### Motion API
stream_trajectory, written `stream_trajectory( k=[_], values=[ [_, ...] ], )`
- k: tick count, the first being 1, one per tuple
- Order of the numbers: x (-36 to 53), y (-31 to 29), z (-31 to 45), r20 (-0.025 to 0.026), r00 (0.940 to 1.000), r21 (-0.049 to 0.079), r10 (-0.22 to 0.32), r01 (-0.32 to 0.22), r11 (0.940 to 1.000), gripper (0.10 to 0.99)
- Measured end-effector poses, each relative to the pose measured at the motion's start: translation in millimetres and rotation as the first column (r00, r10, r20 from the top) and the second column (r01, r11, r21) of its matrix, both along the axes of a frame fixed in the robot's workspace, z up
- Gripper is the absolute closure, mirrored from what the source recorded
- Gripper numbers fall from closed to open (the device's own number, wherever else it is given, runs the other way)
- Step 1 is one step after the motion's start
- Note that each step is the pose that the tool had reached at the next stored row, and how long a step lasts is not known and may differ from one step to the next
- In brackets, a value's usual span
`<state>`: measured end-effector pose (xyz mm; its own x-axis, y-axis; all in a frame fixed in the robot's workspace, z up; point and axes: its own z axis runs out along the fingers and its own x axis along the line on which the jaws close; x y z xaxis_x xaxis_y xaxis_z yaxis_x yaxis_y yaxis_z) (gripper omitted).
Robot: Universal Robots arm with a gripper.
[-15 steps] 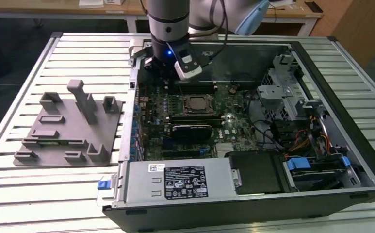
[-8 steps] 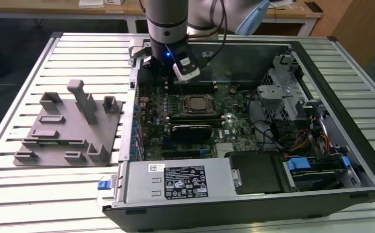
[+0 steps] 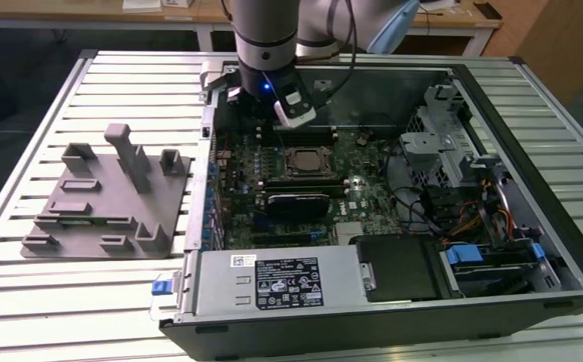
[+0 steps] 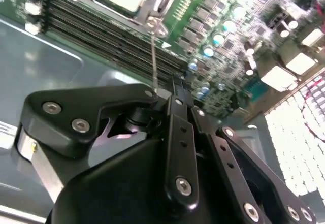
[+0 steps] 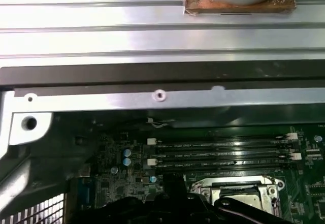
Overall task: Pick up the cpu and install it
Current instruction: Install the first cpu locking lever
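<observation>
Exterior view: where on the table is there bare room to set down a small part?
Bare slats of the table lie nearer the camera than the grey fixture plate, beyond it, and at the exterior view's right of the computer case. Inside the case it is crowded with motherboard and cables.

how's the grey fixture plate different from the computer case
The fixture plate is light grey and smaller; the computer case is black and much bigger. The fixture plate carries bare upright posts; the computer case lies open, holding a green motherboard. Both rest on the slatted metal table.
</observation>
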<state>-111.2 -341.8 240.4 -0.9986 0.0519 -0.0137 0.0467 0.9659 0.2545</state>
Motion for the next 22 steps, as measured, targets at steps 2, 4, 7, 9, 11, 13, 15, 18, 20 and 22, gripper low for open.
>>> stream_trajectory(
  k=[2,4,7,9,11,13,15,18,20,22],
  values=[
    [6.3,0.0,-0.2,-0.0009,1.0000,0.000,0.000,0.000,1.0000,0.980],
    [13.1,0.0,-0.3,-0.0024,1.0000,0.000,0.000,0.000,1.0000,0.980],
    [24.2,0.0,-0.4,-0.0051,1.0000,0.000,0.000,0.000,1.0000,0.980],
    [32.3,0.0,-0.5,-0.0072,1.0000,0.000,0.000,0.000,1.0000,0.980],
    [39.8,0.0,-0.7,-0.0092,1.0000,0.000,0.000,0.000,1.0000,0.980],
    [46.9,0.0,-0.7,-0.0111,0.9999,0.000,0.000,0.000,1.0000,0.980],
    [53.9,0.0,-0.8,-0.0130,0.9999,0.000,0.000,0.000,1.0000,0.980],
    [60.6,0.0,-0.9,-0.0146,0.9999,-0.001,0.000,0.000,1.0000,0.980],
    [61.1,0.0,-0.8,-0.0148,0.9999,-0.005,-0.001,0.001,1.0000,0.980],
    [61.1,-0.1,-0.8,-0.0147,0.9999,-0.006,-0.001,0.001,1.0000,0.980]
  ],
)
